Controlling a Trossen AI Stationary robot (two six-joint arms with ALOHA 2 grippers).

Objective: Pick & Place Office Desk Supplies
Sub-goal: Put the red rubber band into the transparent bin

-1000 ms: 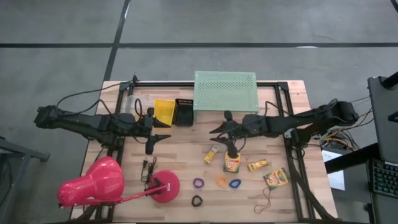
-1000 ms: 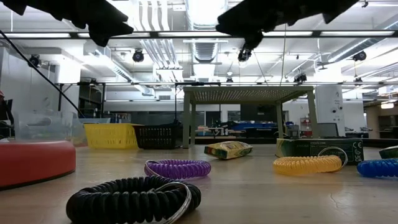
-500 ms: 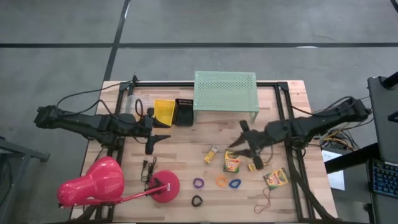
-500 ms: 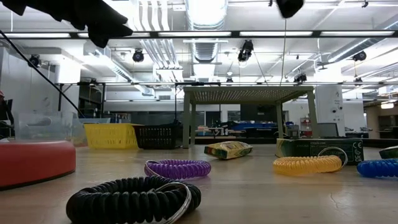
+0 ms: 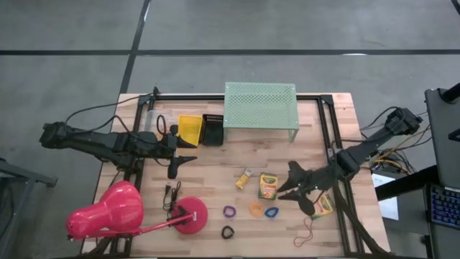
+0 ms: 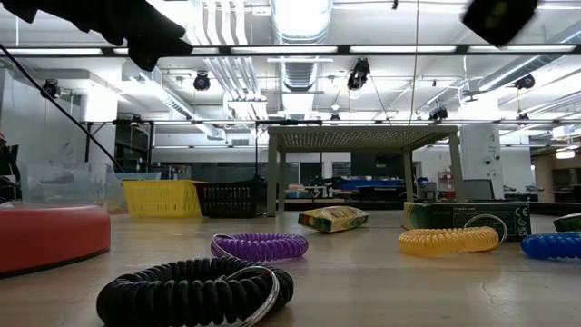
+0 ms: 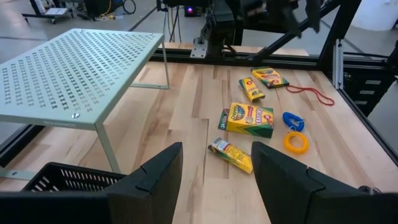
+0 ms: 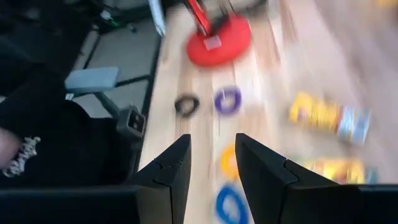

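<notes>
A: Wood planks make up the table [image 5: 215, 162]; how are the supplies laid out on it?

B: Yellow-and-green crayon boxes [image 5: 268, 185] are seen lying flat near the middle, with purple [image 5: 229, 211], orange [image 5: 256, 209], blue [image 5: 272, 212] and black [image 5: 228, 232] loops spread in front of them, all apart.

A: What is found around them?

B: A green shelf [image 5: 261, 105] stands behind, a yellow bin [image 5: 190, 129] and a black bin [image 5: 213, 129] beside it, and a pink lamp [image 5: 122, 213] lies at the left.

A: And the grippers?

B: The right gripper [image 5: 296, 188] is held above the boxes, fingers parted, nothing grasped. The left gripper [image 5: 181, 161] is parked near the bins, spread and empty.
</notes>
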